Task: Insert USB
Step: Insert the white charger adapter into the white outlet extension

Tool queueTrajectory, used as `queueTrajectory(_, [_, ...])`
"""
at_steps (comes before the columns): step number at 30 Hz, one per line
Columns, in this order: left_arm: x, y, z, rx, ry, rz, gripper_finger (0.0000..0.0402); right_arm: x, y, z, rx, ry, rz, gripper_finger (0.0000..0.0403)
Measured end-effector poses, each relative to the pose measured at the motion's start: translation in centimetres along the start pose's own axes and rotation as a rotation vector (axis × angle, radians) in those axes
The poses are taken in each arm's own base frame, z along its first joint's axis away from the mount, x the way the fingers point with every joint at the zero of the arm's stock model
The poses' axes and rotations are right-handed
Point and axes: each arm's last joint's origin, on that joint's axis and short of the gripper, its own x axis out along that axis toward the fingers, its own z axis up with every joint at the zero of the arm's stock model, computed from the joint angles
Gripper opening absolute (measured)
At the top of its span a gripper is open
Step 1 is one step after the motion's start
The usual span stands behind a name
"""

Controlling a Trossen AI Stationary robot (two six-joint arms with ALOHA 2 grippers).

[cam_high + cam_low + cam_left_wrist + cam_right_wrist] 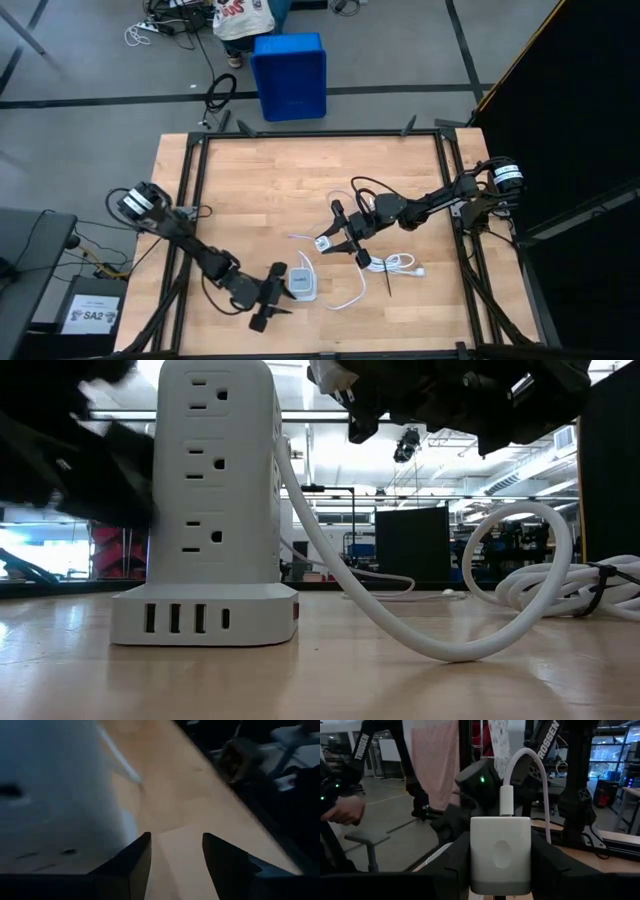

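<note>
1. A white charger block [500, 854] is clamped between the fingers of the right gripper [330, 238], held above the middle of the wooden table [260, 180].
2. The USB cable [527, 775] is seen plugged into the far end of that block by its white plug; from there it arches upward and drops away behind the block, so its plugged end lies just beyond the right fingertips.
3. In the high view the thin cable [345, 298] is seen trailing over the table toward the power strip tower [302, 283].
4. The left gripper [272, 298] is placed just beside the tower, on its left; its fingers [131, 865] stand apart with nothing between them, one finger close against the tower's white wall.
5. A thicker white cord [392, 264], bundled with a black tie, lies near the right gripper, on the table.
6. Beyond the table, a blue crate [289, 75] stands on the floor.
</note>
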Motion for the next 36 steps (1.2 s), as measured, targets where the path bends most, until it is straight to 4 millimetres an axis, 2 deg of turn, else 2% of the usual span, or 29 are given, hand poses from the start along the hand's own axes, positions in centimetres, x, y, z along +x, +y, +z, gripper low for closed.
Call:
queueTrajectory(8, [1.7,2.5,-0.8,-0.028,0.025,0.077,0.0163,0.0,0.0,-0.1,0.002,0.007,-0.010,0.0113])
queueTrajectory(14, [1.9,4.9,-0.4,-0.029,-0.011,0.270,0.0163,0.0,-0.2,-0.1,-0.001,0.009,-0.050,0.0113])
queueTrajectory(18, [2.0,6.0,-0.4,-0.008,0.001,0.319,0.0163,0.0,-0.2,-0.2,-0.008,0.015,-0.069,0.0113])
queueTrajectory(27, [2.0,6.9,-0.5,-0.004,0.026,0.373,0.0163,0.0,-0.2,-0.3,-0.007,0.033,-0.079,0.0113])
queueTrajectory(36, [1.2,7.9,-0.8,0.004,0.044,0.680,0.0163,0.0,-0.1,-0.3,-0.007,0.032,-0.076,0.0113])
